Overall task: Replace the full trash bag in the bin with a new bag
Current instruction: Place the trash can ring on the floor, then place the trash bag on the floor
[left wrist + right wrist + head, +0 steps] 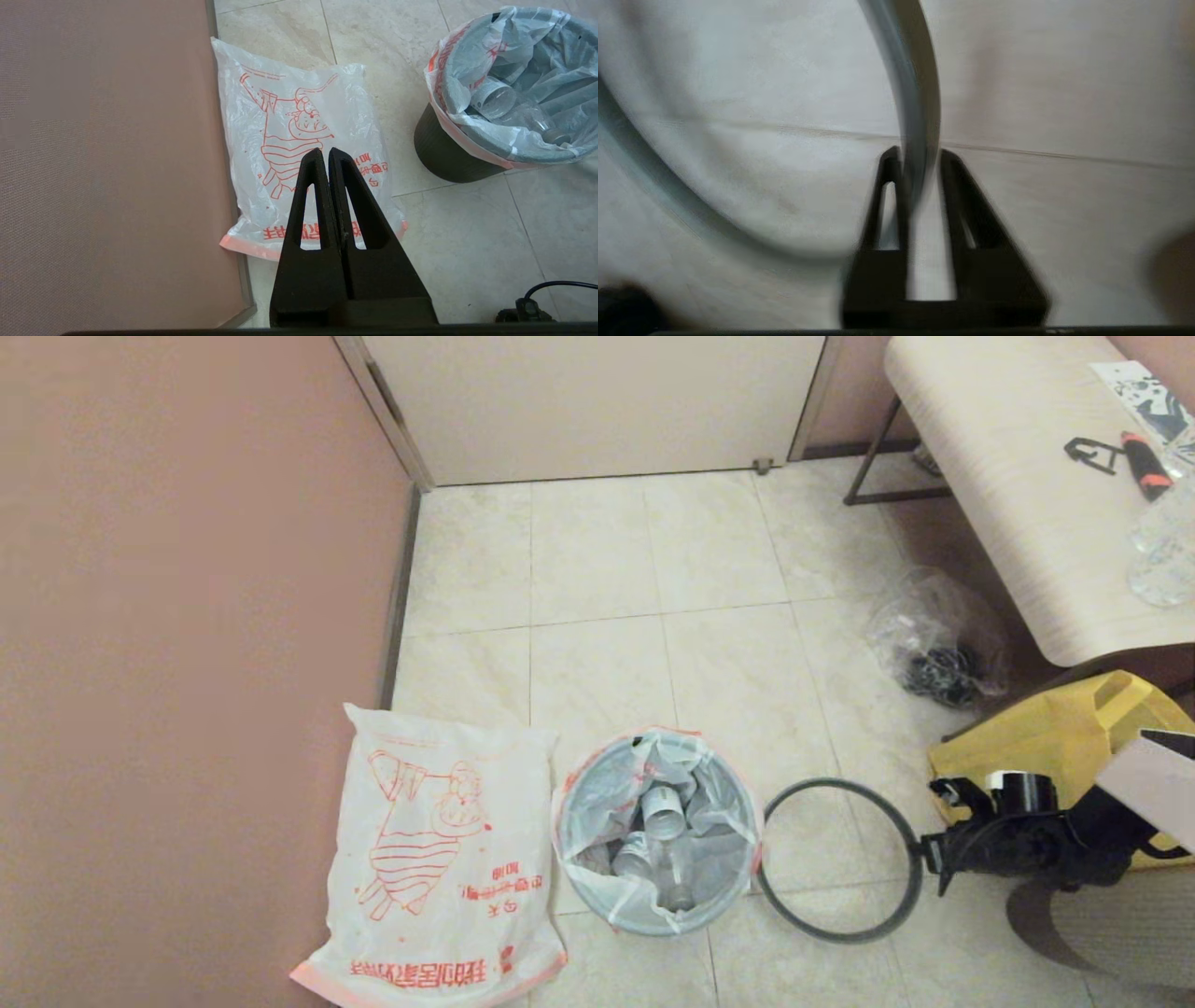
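Note:
The bin, a small black pail, stands on the tiled floor with the full trash bag in it; the bag's rim is folded over the edge and clear bottles show inside. The bin's thin dark-grey ring is off the bin, just right of it. My right gripper is shut on the ring's right side; in the right wrist view the ring runs between the fingers. The new bag with the red cartoon lies flat left of the bin. My left gripper hovers shut and empty above the new bag.
A pink wall runs close along the left, beside the new bag. A clear bag of dark items lies at the right, under a pale table. A yellow tote sits behind my right arm. A door closes the far side.

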Robot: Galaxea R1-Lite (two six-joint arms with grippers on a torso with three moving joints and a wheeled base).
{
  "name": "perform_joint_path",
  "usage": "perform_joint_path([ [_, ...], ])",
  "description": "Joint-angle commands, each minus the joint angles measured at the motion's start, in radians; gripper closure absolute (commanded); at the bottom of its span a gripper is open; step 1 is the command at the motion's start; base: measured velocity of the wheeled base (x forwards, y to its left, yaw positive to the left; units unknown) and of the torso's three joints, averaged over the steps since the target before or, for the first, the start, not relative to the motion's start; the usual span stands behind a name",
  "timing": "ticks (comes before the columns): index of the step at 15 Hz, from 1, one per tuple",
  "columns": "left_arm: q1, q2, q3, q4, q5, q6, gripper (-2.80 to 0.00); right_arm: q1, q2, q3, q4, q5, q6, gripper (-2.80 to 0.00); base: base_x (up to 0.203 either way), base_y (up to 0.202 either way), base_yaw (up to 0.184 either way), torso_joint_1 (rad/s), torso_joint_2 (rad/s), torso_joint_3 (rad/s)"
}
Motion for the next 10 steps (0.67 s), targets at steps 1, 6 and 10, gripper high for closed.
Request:
perform_joint_path([
  [1, 0.0, 0.001, 0.0, 0.0, 0.0, 0.0, 0.0, 0.018, 0.041, -0.003, -0.004, 0.002, 0.001, -2.8, 0.0, 0.0, 0.0, 0.0, 0.0, 0.0],
  [6, 0.0, 0.001, 0.0, 0.0, 0.0, 0.0, 0.0, 0.018, -0.16, 0.107, 0.005, 0.0, 0.001, -2.8, 0.0, 0.0, 0.0, 0.0, 0.0, 0.0],
  [10, 0.0, 0.001, 0.0, 0.0, 0.0, 0.0, 0.0, 0.103, -0.441, 0.255, 0.123, -0.004, 0.102, -2.8, 0.0, 0.0, 0.0, 0.0, 0.0, 0.0],
])
